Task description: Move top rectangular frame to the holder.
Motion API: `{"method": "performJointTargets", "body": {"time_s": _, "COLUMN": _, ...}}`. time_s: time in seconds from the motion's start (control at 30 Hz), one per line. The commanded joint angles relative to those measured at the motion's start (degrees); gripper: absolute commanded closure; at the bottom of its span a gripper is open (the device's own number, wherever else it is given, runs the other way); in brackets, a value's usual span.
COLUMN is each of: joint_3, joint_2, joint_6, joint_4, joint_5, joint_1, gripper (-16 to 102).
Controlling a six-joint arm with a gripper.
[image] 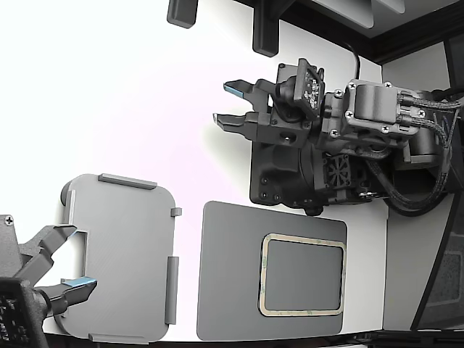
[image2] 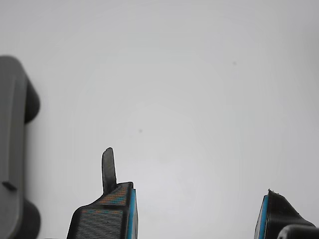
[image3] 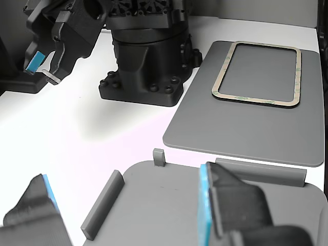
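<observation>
I see my gripper (image2: 197, 214) with its blue-padded fingers (image2: 130, 214) spread wide, holding nothing, above bare white desk (image2: 189, 89). The thin beige-green rectangular frame (image: 302, 275) lies flat on the dark grey mat (image: 232, 275), well apart. The light grey plastic holder (image: 123, 246) sits just beside the mat's edge at the exterior view's left, with open desk between it and my fingers.

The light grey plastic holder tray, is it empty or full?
Empty: the light grey holder tray shows a bare floor; the beige-bordered rectangular frame lies on the dark grey mat.
</observation>
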Motion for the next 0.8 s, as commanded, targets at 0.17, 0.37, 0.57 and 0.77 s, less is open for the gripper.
{"method": "performJointTargets", "body": {"time_s": 0.17, "joint_3": -1.5, "joint_2": 0.5, "joint_6": 0.2, "joint_4": -0.4, "joint_5": 0.1, "joint_1": -0.9, "gripper": -14}}
{"method": "performJointTargets", "body": {"time_s": 0.37, "joint_3": -1.5, "joint_2": 0.5, "joint_6": 0.4, "joint_4": -0.4, "joint_5": 0.2, "joint_1": -0.9, "gripper": -14}}
{"method": "performJointTargets", "body": {"time_s": 0.57, "joint_3": -6.6, "joint_2": -5.8, "joint_6": 1.5, "joint_4": 0.3, "joint_5": 1.3, "joint_1": -0.9, "gripper": -14}}
{"method": "performJointTargets", "body": {"time_s": 0.77, "joint_3": -10.8, "joint_2": -8.8, "joint_6": 1.3, "joint_4": 0.4, "joint_5": 1.1, "joint_1": -0.8, "gripper": -14}}
